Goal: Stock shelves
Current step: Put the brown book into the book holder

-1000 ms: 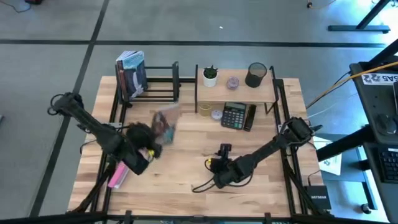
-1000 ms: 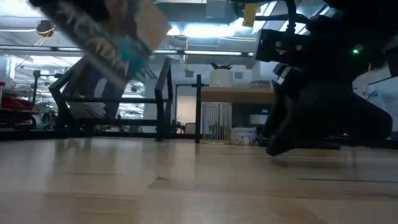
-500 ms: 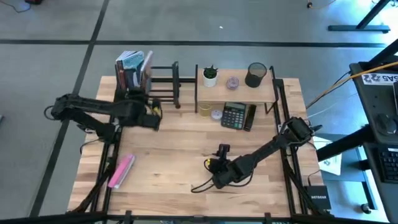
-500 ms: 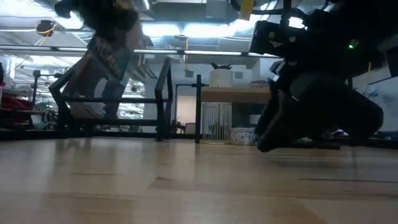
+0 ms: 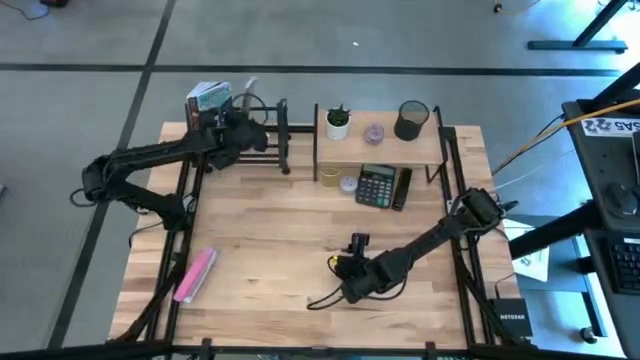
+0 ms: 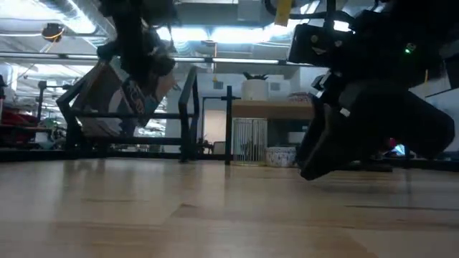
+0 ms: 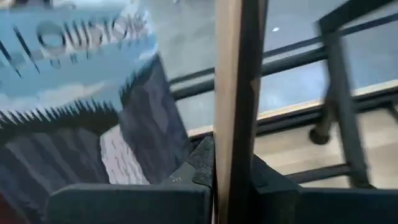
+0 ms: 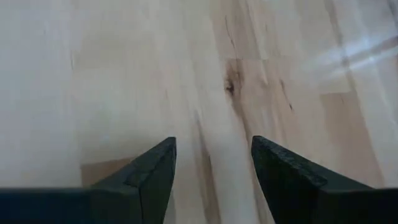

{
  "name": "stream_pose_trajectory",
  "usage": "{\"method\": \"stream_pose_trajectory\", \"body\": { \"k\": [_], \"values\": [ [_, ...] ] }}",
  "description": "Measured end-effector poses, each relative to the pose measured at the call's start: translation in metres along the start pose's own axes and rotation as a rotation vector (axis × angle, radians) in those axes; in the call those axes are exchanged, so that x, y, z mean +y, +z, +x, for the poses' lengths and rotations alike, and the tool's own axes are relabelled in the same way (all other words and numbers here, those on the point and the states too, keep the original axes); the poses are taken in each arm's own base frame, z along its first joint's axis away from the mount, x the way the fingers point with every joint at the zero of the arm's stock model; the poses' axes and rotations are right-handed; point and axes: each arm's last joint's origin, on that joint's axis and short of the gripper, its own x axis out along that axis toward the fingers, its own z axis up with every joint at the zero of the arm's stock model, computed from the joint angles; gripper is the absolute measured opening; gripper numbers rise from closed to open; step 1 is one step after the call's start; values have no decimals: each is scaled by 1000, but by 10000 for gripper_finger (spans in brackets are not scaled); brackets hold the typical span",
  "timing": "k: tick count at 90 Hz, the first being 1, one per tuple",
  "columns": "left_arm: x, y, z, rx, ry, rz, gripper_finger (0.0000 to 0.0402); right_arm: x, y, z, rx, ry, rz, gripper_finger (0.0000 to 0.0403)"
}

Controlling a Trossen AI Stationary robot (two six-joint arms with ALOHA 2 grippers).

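Shelves: a low black metal-bar rack stands at the table's far left, and just beside it on the right a small two-level shelf of light wood boards on thin black posts.

Left gripper: it is over the rack, clamped on the upper edge of a thin book, which the left wrist view shows edge-on, extending straight out from between the two dark fingers. The book's long axis runs away from the gripper and is roughly upright. In the low view the held book is tilted, leaning toward the books already in the rack.

Key relation: a blue-covered book already stands in the rack, immediately beside the held one. In the high view these stocked books occupy the rack's left end, and the gripper is just to their right. The open slot therefore appears to lie directly below the held book. The next move probably calls for lowering it and bringing it parallel to its neighbours.

Right gripper: it rests low over the bare butcher-block tabletop near the front centre, fingers parted and holding nothing, well apart from both shelves. The left arm is the nearer one.

Other items: a pink flat object lies on the tabletop at front left, not yet stocked. The wood shelf already carries a small potted plant and a dark cup; a calculator lies on the tabletop in front of it.
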Motion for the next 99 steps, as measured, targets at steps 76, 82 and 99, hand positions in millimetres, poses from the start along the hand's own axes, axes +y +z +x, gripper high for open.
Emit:
{"method": "stream_pose_trajectory", "body": {
  "k": [76,82,99],
  "values": [
    [34,-17,15,89,133,-57,33,2,4,0,-32,30,1,198],
    [39,-18,14,106,136,-59,33,2,4,0,-32,30,1,198],
    [48,-18,9,149,96,-73,52,2,4,0,-32,30,1,198]
  ]
}}
